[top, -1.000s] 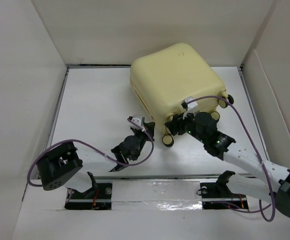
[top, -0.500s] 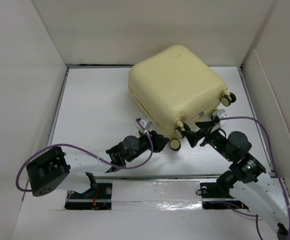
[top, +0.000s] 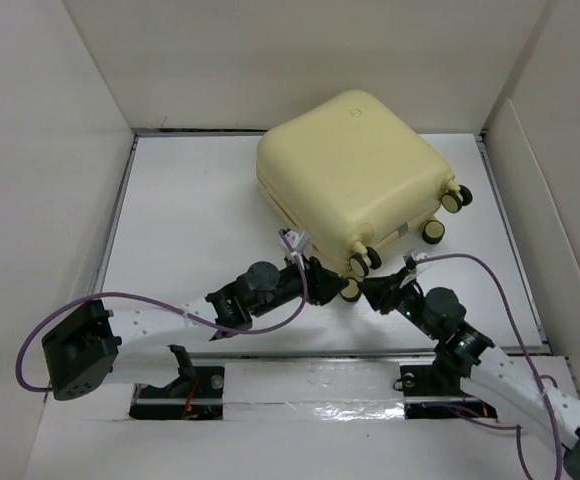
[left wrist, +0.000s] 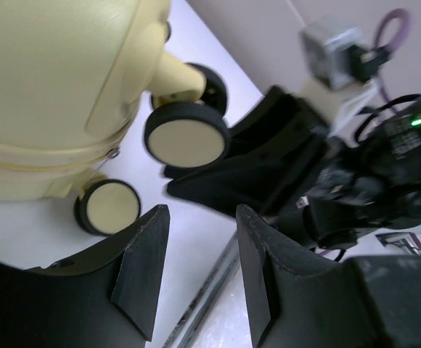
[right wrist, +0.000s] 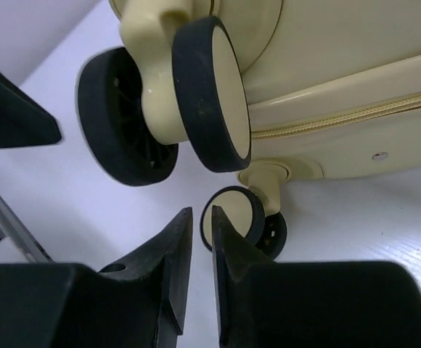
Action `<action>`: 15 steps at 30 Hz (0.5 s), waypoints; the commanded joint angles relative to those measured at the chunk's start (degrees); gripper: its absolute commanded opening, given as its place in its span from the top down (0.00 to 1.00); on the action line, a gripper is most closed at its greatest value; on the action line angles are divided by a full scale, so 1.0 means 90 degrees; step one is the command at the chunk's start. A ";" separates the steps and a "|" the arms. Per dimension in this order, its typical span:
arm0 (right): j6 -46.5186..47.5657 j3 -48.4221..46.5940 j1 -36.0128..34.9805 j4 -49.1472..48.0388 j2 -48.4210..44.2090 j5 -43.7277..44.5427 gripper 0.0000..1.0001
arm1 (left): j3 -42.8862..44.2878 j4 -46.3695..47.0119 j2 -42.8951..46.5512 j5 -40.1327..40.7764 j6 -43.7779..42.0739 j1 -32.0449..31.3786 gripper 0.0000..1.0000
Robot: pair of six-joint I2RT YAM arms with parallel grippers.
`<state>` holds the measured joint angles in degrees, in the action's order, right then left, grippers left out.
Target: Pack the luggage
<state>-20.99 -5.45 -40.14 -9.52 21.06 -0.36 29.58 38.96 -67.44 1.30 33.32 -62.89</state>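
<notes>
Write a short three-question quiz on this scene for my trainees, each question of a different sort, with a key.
1. True or false: the luggage lies closed on the table.
2. Compare the left pincer and the right pincer. Whose fingers stand wider apart? A) left B) right C) neither
3. Fill in: both pincers sit close to the luggage's ____.

Key: 1 true; 2 A; 3 wheels
</notes>
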 commanded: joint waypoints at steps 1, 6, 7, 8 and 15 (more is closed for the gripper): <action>-0.0207 0.0156 -0.0198 -0.2463 0.1045 0.0682 0.65 | 0.0472 0.0007 -0.0104 -0.0447 0.0135 0.0054 0.61; 0.0027 0.0030 -0.0257 -0.4309 0.2843 0.1075 0.54 | 0.0736 0.0075 -0.0407 -0.0691 0.0184 0.0113 0.62; 0.0047 -0.0019 -0.0257 -0.4545 0.3358 0.1056 0.53 | 0.0775 0.0066 -0.0436 -0.0720 0.0175 0.0113 0.62; 0.0067 -0.0038 -0.0257 -0.4751 0.3595 0.1114 0.53 | 0.0843 0.0056 -0.0456 -0.0779 0.0165 0.0113 0.62; 0.0048 -0.0097 -0.0257 -0.6400 0.4768 0.1446 0.54 | 0.1000 0.0007 -0.0680 -0.0750 0.0136 0.0182 0.64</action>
<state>-20.73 -4.01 -42.48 -51.22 61.93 8.34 35.75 37.63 -73.45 -4.51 34.54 -61.87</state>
